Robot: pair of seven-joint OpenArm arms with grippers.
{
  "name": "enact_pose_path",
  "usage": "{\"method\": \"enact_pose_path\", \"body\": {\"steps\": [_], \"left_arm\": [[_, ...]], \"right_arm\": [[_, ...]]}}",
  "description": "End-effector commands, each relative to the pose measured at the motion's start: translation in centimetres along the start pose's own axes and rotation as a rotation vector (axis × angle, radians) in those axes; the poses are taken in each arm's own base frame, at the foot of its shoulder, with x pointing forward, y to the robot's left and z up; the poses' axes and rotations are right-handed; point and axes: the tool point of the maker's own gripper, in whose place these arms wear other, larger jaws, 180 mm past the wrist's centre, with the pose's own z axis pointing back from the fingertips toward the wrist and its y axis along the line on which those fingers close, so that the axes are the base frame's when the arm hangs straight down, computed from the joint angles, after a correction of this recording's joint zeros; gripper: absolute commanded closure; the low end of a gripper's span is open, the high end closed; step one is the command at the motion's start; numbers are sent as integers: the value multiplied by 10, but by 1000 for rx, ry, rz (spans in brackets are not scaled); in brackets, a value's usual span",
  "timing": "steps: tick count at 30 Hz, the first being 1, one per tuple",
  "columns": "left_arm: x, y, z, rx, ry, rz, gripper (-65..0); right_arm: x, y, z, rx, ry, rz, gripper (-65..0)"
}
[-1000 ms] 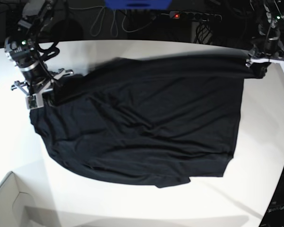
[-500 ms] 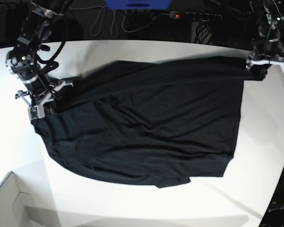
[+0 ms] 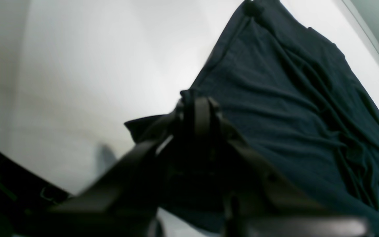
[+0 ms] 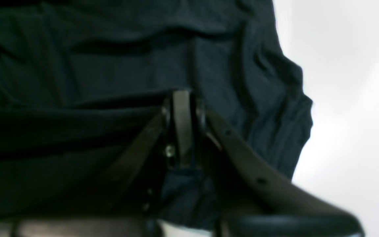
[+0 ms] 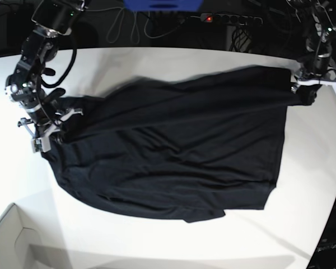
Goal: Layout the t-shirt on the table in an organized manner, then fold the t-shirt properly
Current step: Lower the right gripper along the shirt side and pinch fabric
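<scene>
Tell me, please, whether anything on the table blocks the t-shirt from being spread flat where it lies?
Nothing visible does. The t-shirt lies on the table, pinched at opposite ends by the left gripper and right gripper; the white box corner sits apart.

plain black t-shirt (image 5: 173, 151), matte white table (image 5: 157, 61), white box corner (image 5: 11, 241)

Black t-shirt (image 4: 110, 65) fabric is pinched between the closed fingers (image 4: 181, 125) of the right gripper (image 4: 183, 98) (folds blurred); white worktop (image 4: 350, 98) is seen at right.
</scene>
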Motion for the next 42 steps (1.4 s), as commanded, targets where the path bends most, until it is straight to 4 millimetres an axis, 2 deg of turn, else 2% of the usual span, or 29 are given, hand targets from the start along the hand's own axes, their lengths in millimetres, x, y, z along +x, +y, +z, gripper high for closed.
{"method": "enact_pose_path", "body": {"steps": [1,2,6,10,18,21,27,30,33,42], "left_arm": [[10,-4,1,-15,-33,-9,-1],[12,-5,-1,-19,-38,-7,-1],[-6,-6,-8,-25,47,4,-1],[-14,-15,-16,-49,112,17,-1],[-6,-27,-24,-77,106,22,-6],[-5,-28,-25,-79,103,22,-72],[-7,-27,-24,-77,109,22,-332],[-7,-26,-24,-75,110,21,-410],[-16,-18,-18,-56,134,17,-433],[-45,1,-4,-3,195,36,-433]], "right_arm": [[17,-4,1,-5,-60,4,0],[16,-4,0,-2,-58,0,0],[21,-5,-3,-2,-66,-2,0],[22,-5,-3,-2,-66,-2,0],[23,-5,-3,-2,-71,-2,0],[23,-5,-3,-2,-71,-2,0],[23,-6,-3,-3,-69,-1,0],[22,-6,-3,-3,-67,-1,0],[20,-5,-3,-2,-61,-1,0],[11,-4,-1,-1,-43,-3,0]]}}
